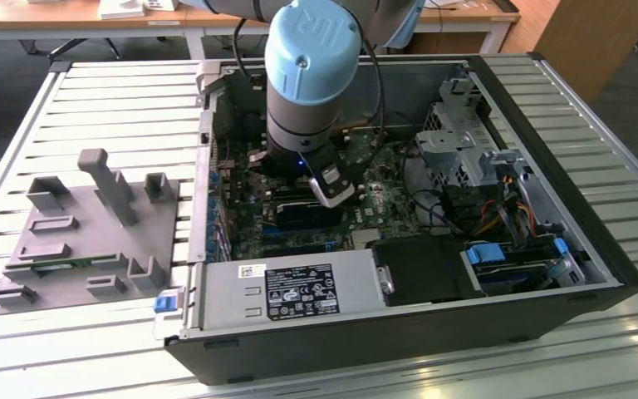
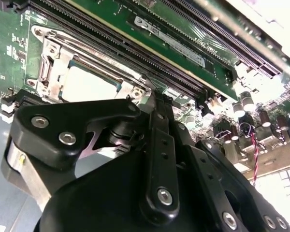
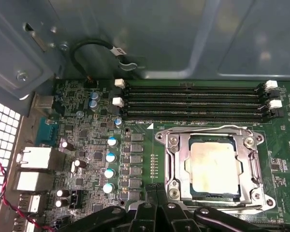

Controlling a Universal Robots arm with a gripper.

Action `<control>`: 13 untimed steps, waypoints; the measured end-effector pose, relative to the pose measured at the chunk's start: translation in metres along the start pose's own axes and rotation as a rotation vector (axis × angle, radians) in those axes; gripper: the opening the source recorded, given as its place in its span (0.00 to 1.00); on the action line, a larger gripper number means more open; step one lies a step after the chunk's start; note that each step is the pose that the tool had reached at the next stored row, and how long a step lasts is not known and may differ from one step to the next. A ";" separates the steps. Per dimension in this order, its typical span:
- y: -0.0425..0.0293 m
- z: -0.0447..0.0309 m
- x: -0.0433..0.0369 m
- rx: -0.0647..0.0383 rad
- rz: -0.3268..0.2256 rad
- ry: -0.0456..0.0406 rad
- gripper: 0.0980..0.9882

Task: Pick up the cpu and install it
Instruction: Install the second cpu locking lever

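The cpu [image 3: 215,166], a flat square chip with a silver-grey top and a thin tan edge, lies seated in the metal socket frame [image 3: 212,145] on the green motherboard [image 3: 87,96]; in the second wrist view the cpu [image 2: 89,83] shows as a pale square inside the same frame [image 2: 48,53], just past the dark linkage of the gripper [image 2: 157,104]. In that view the fingers [image 2: 157,113] look drawn close together at their tips, narrow, with nothing between them, and they stand just beside the socket rather than on the chip. In the first wrist view the gripper [image 3: 157,191] rises beside the socket's near edge, its black links spread below it. Four long black memory slots [image 3: 193,101] with white latches run alongside the socket, all of them bare, and a row of blue-topped capacitors [image 3: 108,157] stands on the side of the socket away from the chip's far edge. A black cable loop [image 3: 94,50] hangs from the grey case wall beyond the board. In the exterior view the arm [image 1: 313,75], with its light blue cap, reaches straight down into the open computer case [image 1: 408,332], which lies on its side on the slatted counter [image 1: 120,108]. A grey fixture tray [image 1: 86,241] with upright posts rests on the counter at the exterior view's left of the case.
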State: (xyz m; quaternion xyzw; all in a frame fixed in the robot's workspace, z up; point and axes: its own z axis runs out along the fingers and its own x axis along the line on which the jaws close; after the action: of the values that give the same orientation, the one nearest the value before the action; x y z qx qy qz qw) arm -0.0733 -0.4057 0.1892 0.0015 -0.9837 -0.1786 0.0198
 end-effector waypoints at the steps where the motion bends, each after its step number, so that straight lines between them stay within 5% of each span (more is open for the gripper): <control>1: -0.0003 0.0007 0.0000 0.000 0.000 -0.0001 0.01; 13: 0.0004 -0.0011 0.0008 0.000 0.000 -0.0005 0.01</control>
State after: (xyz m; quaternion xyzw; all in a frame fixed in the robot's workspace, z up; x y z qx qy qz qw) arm -0.0740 -0.4056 0.1904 0.0016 -0.9837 -0.1787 0.0196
